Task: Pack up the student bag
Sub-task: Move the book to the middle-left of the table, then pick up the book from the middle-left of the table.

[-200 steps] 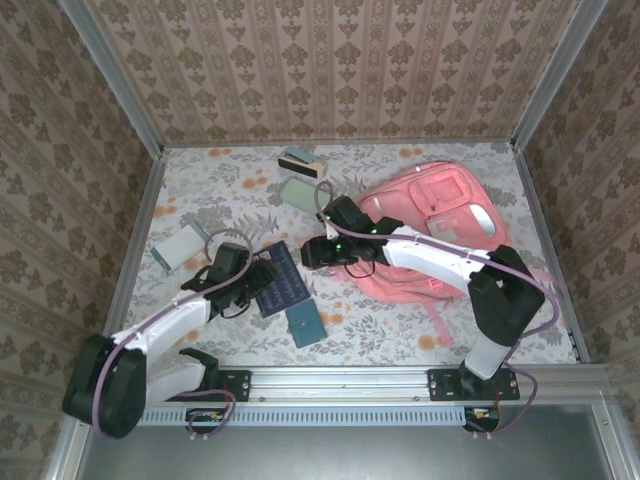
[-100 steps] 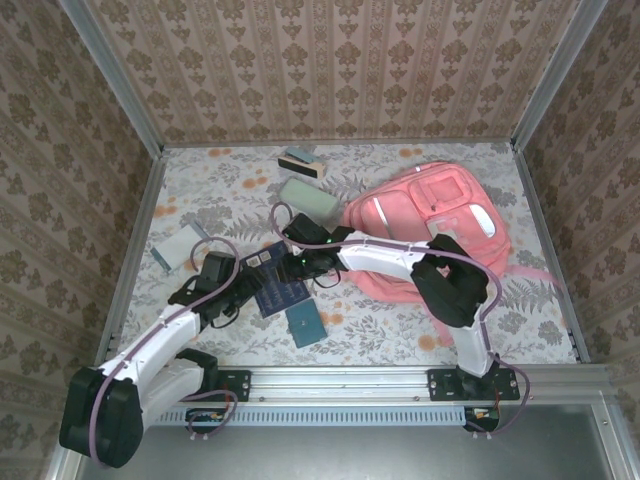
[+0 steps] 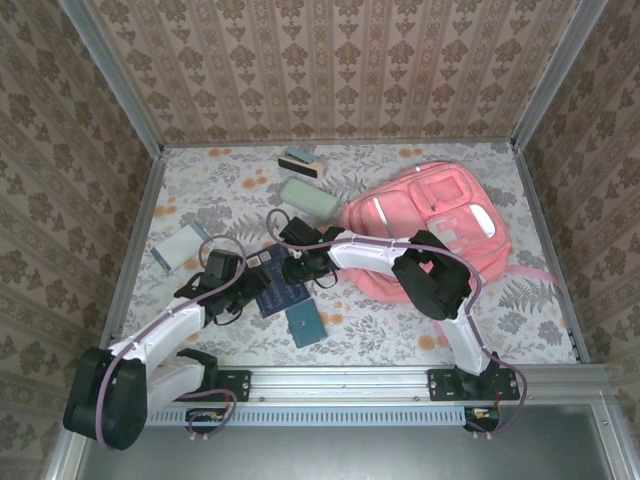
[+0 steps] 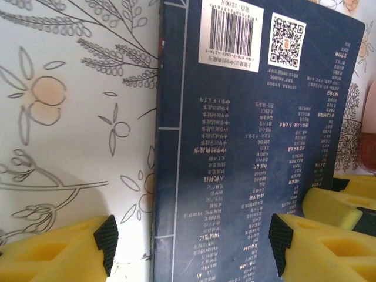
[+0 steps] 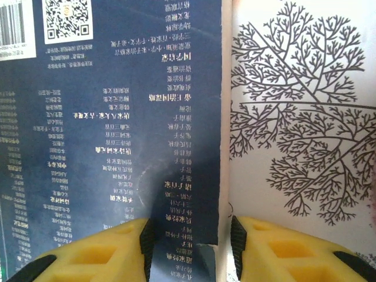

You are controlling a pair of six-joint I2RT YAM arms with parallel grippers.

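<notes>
Right gripper [image 5: 189,234] over book [image 5: 111,117], near student bag [image 3: 425,200].

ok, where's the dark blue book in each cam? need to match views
Top external: the dark blue book lies flat at centre-left, to the left of the student bag.
Left wrist: the book covers the centre and right.
Right wrist: the book covers the left half.
Shared landmark: the QR code on its cover, at top left in the right wrist view.

Staged robot-lab enclosure, aluminium frame rails [image 3: 112,75], wallpaper-patterned walls [image 3: 340,70], floral-print table [image 3: 230,190]
</notes>
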